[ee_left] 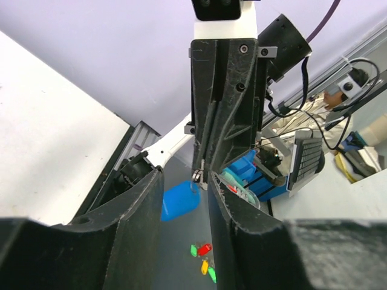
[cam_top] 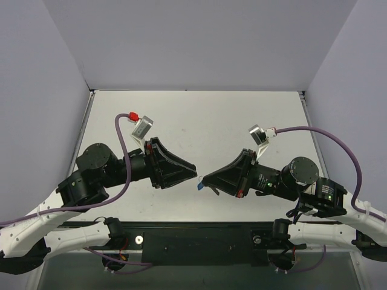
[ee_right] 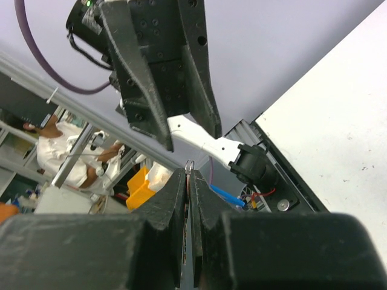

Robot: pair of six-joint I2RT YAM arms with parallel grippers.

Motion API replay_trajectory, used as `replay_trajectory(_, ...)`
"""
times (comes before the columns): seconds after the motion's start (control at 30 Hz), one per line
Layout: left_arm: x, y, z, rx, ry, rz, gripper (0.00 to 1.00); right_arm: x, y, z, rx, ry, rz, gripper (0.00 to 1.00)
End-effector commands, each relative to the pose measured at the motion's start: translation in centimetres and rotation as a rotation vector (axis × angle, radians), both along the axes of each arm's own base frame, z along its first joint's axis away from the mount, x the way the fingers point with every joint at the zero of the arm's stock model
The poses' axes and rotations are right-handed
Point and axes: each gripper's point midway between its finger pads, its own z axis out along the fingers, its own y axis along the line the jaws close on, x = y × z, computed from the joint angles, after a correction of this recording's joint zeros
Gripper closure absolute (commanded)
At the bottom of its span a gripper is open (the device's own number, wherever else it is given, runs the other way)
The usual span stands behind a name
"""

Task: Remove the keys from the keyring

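Note:
My right gripper (cam_top: pixel 205 179) is shut on the keyring's thin metal ring (ee_right: pixel 189 164), which sticks out just past its tips (ee_right: pixel 190 176). The blue tag (cam_top: pixel 200 188) hangs below that ring above the table's near edge. In the left wrist view the tag (ee_left: pixel 179 202) dangles from the ring (ee_left: pixel 196 177) under the right gripper's closed tips. My left gripper (cam_top: pixel 195 173) is open and empty, tip to tip with the right one; its fingers (ee_left: pixel 145 199) stand apart on either side of the tag. I cannot make out a silver key with certainty.
The white table (cam_top: pixel 199 121) lies beyond both grippers, walled at the back and sides. A black rail (cam_top: pixel 193 235) runs along the near edge. Small green, red and yellow tags (ee_left: pixel 204 251) lie below, off the table.

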Motion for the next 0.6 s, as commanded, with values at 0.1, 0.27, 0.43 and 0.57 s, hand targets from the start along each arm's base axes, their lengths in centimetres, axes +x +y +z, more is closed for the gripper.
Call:
replay_trajectory(0.1, -1.2, 0.7, 0.9, 0.037, -0.086, -0.047, 0.57, -3.3, -0.3, 1.8, 0.040, -0.146, 0.179, 1.00)
replay_trajectory(0.27, -1.9, 0.2, 0.7, 0.037, -0.095, -0.104, 0.61, -3.4, 0.0, 1.8, 0.032, -0.156, 0.186, 1.00)
replay_trajectory(0.43, -3.1, 0.0, 0.6, 0.021, -0.104, -0.175, 0.62, -3.1, 0.5, 0.7, -0.011, -0.139, 0.182, 1.00)
replay_trajectory(0.57, -3.0, 0.2, 0.2, 0.024, -0.097, -0.165, 0.63, -3.0, 0.7, 0.5, -0.019, -0.134, 0.185, 1.00)
